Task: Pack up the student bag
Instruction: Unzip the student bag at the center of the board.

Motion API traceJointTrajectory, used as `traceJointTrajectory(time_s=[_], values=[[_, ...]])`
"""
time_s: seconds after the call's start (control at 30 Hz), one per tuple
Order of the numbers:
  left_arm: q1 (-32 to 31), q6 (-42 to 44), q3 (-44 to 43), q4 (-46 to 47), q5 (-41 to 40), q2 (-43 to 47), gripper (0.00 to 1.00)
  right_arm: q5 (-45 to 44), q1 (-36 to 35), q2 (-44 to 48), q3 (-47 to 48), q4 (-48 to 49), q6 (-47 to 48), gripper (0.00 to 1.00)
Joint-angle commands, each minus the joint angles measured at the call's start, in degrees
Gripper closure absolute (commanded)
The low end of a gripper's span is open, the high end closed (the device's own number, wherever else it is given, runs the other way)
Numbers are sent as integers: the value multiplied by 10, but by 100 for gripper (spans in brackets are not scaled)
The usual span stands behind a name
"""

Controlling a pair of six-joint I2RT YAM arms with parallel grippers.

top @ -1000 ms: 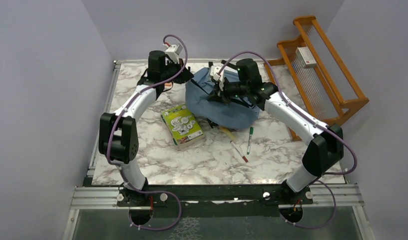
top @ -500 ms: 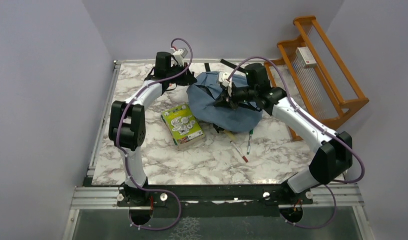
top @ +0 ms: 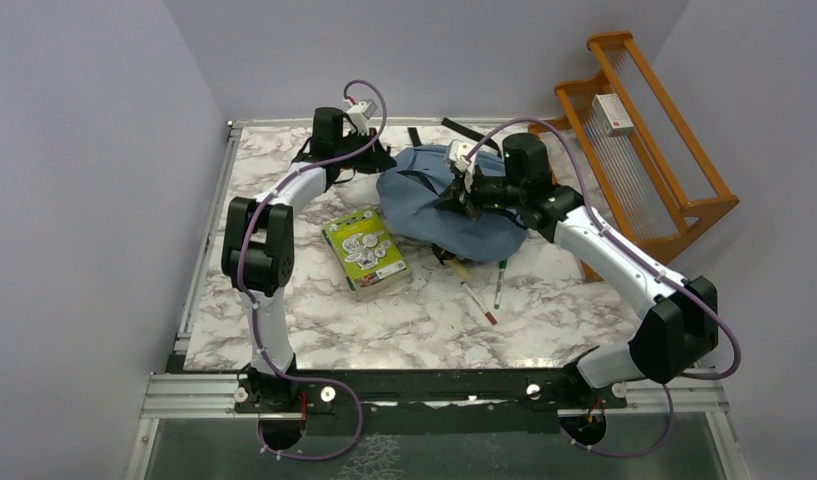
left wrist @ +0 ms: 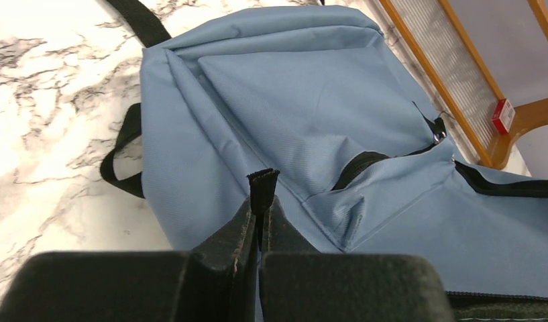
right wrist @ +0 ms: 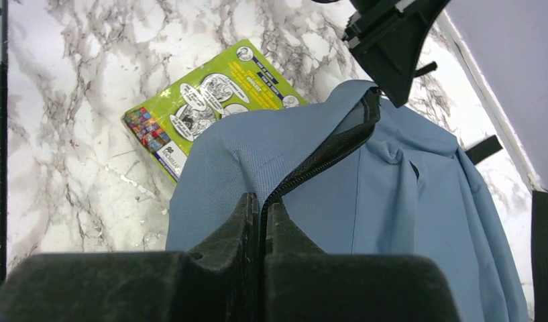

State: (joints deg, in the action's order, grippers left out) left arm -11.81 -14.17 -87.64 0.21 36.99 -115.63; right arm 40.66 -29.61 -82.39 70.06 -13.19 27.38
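So both arms are on the student bag [top: 414, 200] right now, and it looks like the get-the-mouth-open step. The left gripper [left wrist: 260, 215] has its jaws pressed together on a little black tab [left wrist: 263, 182] at the bag's left end. The right gripper [right wrist: 261, 208] is clamped on the zipper [right wrist: 324, 157]; I can't tell if it actually has the pull or just the tape.

My take on doing this well: treat the left pinch as the anchor and hold the fabric taut. The right side should travel along the zipper line instead of yanking upward. If the cloth goes slack the slider will probably bunch up and jam. Soft bag, so expect it to drag across the table [top: 284, 215] rather than stay put.

The bag lies flat at the middle of the far edge, pocket side up. Its long axis runs roughly left to right, slanting a bit from far-left to near-right, with black straps trailing off toward the far edge. The book [top: 365, 252] and pens [top: 479, 300] wait just nearer the arms' bases, none packed yet.
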Motion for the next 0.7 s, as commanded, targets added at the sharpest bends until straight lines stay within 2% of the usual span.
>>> traceJointTrajectory(time_s=[0.0,0.27,0.4,0.57,0.67], values=[[46,16,23,46,-64,-18,100,-16,-3,49,3,52,-51,99],[49,-63,23,104,17,24,67,-84,-3,9,13,89,-148,99],[49,-97,15,111,24,69,49,-127,-3,-28,42,109,-220,99],[50,-104,47,99,-19,143,42,-242,-3,-99,110,100,-326,99],[50,-117,97,101,-32,190,39,-259,-3,-133,139,110,-367,100]])
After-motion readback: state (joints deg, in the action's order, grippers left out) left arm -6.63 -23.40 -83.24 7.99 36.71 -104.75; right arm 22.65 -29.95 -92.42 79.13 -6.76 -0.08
